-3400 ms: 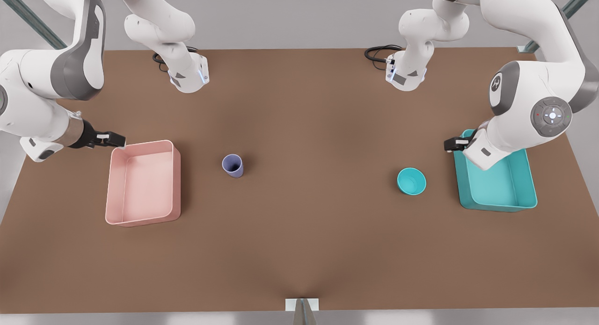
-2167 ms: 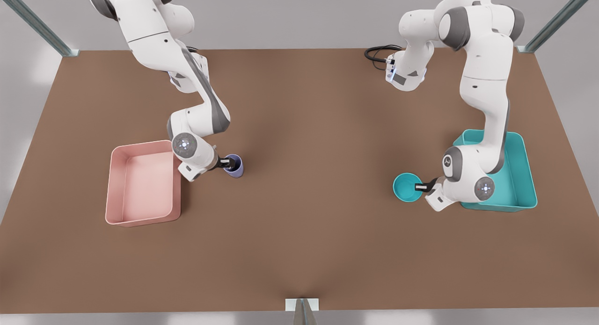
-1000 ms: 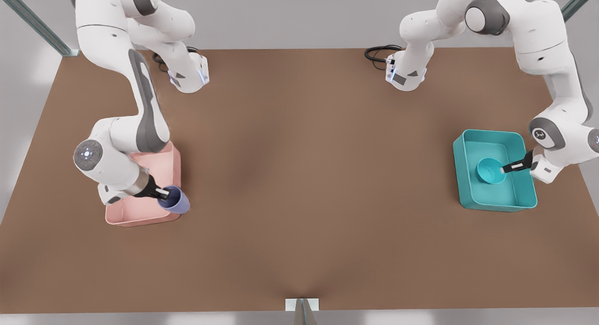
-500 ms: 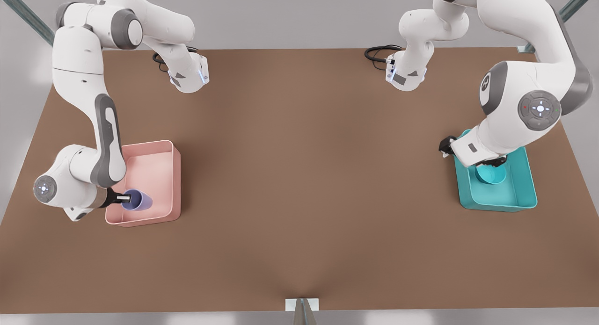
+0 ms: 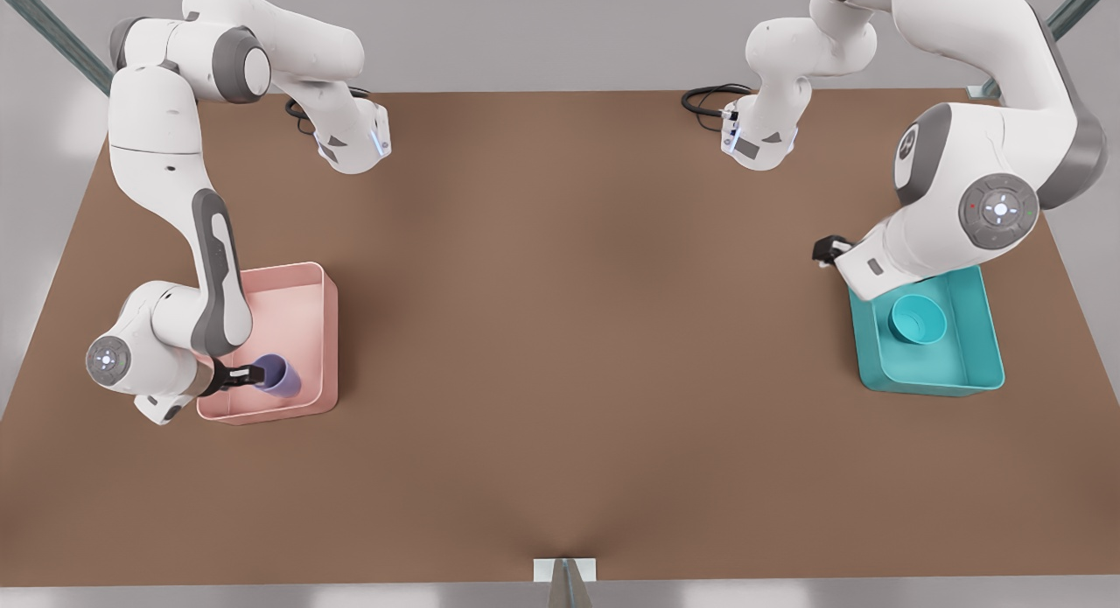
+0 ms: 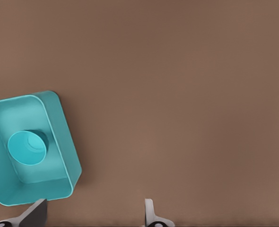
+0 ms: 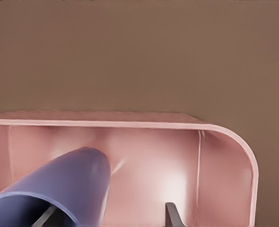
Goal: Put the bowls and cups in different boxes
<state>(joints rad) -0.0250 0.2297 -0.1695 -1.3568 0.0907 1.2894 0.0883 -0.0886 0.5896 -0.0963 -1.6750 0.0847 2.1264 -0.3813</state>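
Observation:
The teal bowl (image 5: pixel 917 319) (image 6: pixel 27 147) rests upright inside the teal box (image 5: pixel 980 363) (image 6: pixel 64 137) at the front view's right. My left gripper (image 5: pixel 824 251) (image 6: pixel 94 215) hangs open above the table beside that box, holding nothing. At the front view's left, the lavender cup (image 5: pixel 280 373) (image 7: pixel 68 184) lies tilted in the near end of the pink box (image 5: pixel 328 328) (image 7: pixel 224 165). My right gripper (image 5: pixel 249 376) (image 7: pixel 108 217) is at the cup's mouth, fingers spread wide, one inside the cup and one outside its wall.
Both arm bases (image 5: pixel 350 140) (image 5: pixel 759 140) stand at the table's far edge, with a black cable (image 5: pixel 704 96) by the one on the front view's right. Bare brown tabletop (image 5: pixel 560 345) stretches between the two boxes.
The left gripper has lifted off and drawn back from the bowl, which now sits uncovered in the teal box. The right arm shifted slightly, and the cup sits a little deeper in the pink box.

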